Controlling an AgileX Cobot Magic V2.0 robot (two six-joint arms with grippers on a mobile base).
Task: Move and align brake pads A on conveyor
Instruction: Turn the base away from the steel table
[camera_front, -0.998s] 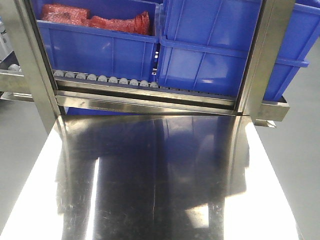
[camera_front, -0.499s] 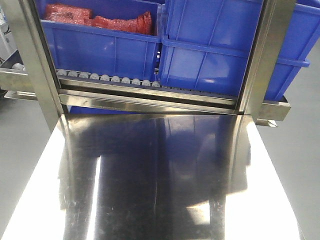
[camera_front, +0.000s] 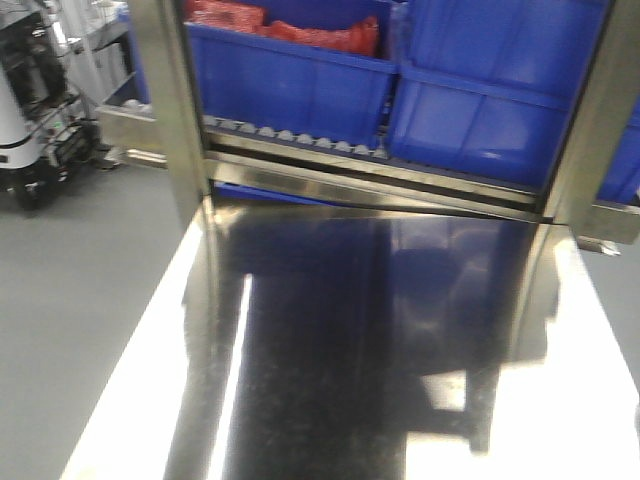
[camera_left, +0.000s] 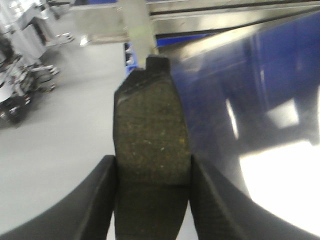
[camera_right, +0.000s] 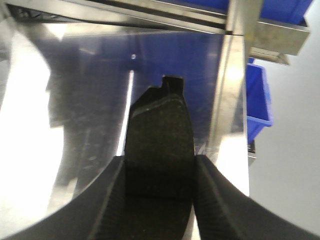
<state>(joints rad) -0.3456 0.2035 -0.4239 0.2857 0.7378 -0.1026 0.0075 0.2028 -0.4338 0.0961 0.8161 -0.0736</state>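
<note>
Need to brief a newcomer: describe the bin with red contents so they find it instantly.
Behind the steel tabletop stands a steel rack with a roller row. Of the blue bins above it, yours is the left bin, the only one showing red contents, unlike the right bin.

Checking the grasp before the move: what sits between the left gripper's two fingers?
A brake pad, pinched on both edges by the left gripper, with nothing else in the gap. The left wrist view shows it.

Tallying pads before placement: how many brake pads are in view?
2. One brake pad gripped in the left pincer; second brake pad gripped in the right pincer. More may sit out of view.
</note>
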